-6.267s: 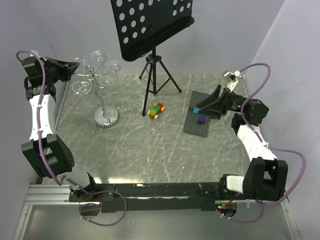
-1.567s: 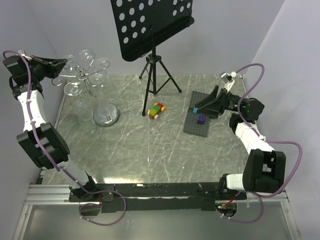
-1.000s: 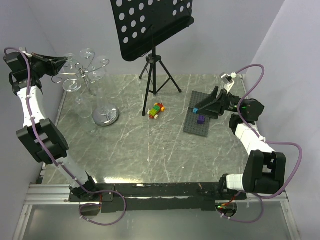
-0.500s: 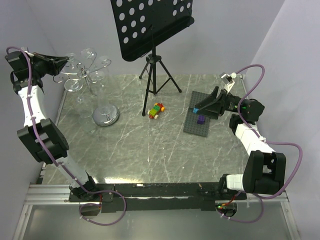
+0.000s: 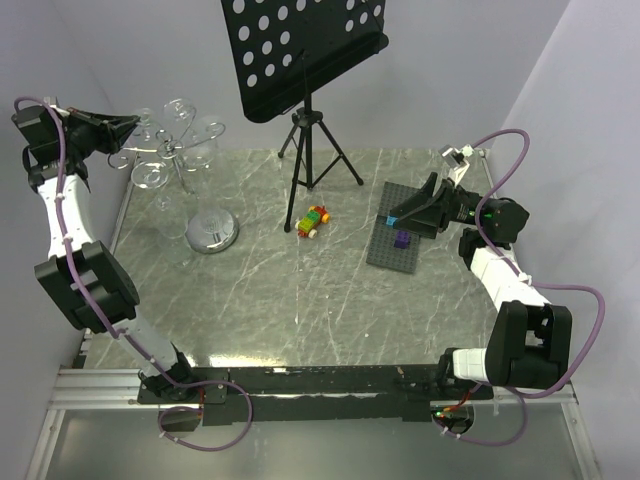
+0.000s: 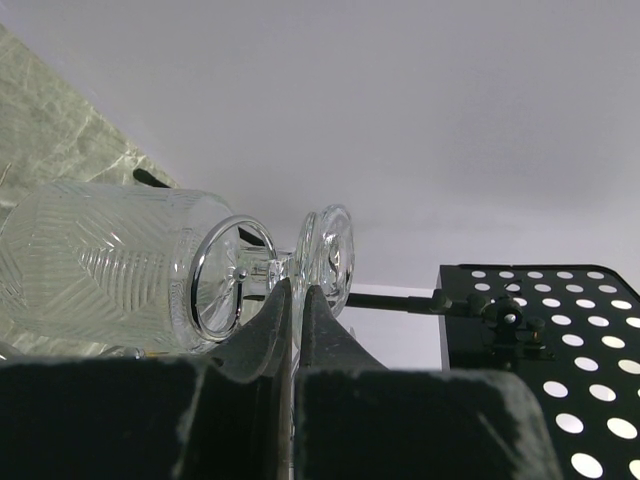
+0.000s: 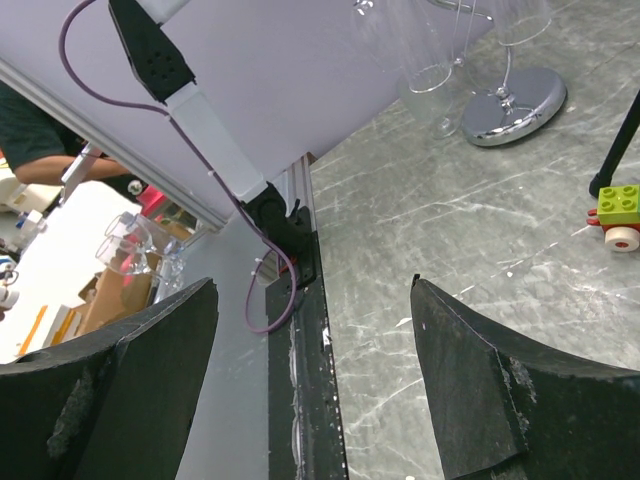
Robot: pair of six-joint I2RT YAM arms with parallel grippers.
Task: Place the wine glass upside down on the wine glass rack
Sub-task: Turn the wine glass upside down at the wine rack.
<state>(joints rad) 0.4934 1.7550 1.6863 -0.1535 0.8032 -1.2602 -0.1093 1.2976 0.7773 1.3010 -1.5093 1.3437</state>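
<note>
One wine glass (image 6: 100,265), stem clenched in the left hand (image 6: 292,290), at one wine glass rack (image 5: 212,232); right hand (image 7: 315,300) released.

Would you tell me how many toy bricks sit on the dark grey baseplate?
2: a blue brick at the left edge of the baseplate, and a purple brick near its middle. The right tool overhangs the far end, so others may be hidden.

I look all over and find no words, numbers or signs that I can read; the wine glass (image 6: 100,265) has only cut lines on it; the music stand (image 5: 310,80), to the right of the wine glass, has only round holes.
</note>
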